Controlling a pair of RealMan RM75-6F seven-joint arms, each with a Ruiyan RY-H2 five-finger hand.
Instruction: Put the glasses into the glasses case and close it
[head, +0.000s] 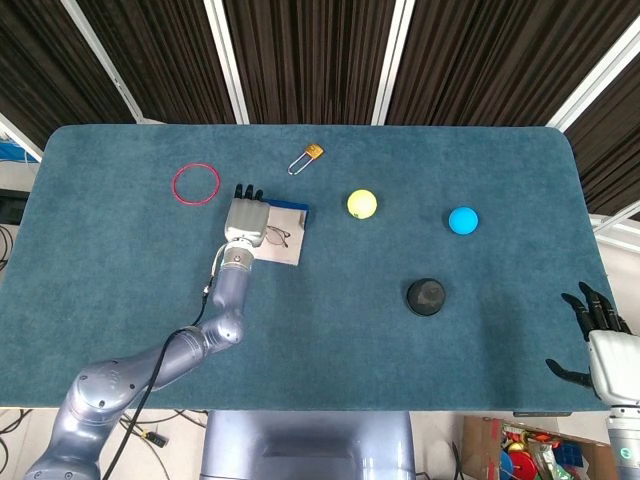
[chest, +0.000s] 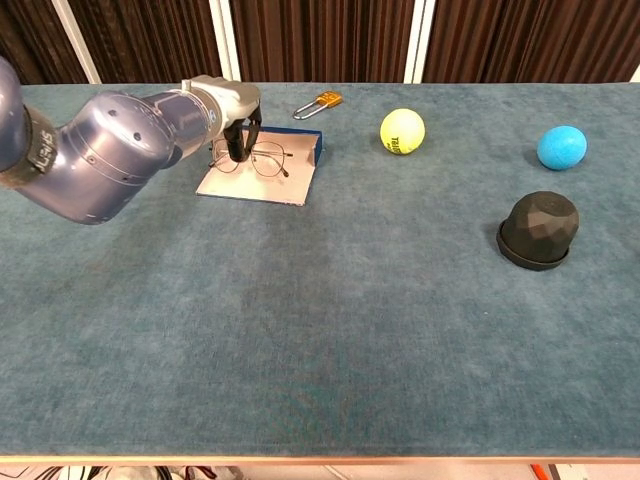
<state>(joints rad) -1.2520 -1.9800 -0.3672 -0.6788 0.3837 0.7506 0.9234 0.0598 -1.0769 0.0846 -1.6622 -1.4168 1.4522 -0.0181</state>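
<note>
A: so how far along is this one?

B: well along I'd say. The left hand (chest: 232, 112) is pinching the glasses (chest: 254, 157) right over the open glasses case (chest: 262, 178), far left on the desk (chest: 330, 330). Can't tell if they're resting in it or just above

A: and the other hand?

B: right hand (head: 596, 335) is off the near right edge, fingers spread, holding nothing. Letting go and closing the case are both left to do, I reckon

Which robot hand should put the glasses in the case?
Probably the left hand: it already holds the glasses right over the open glasses case. The right hand is far off at the table's edge.
</note>
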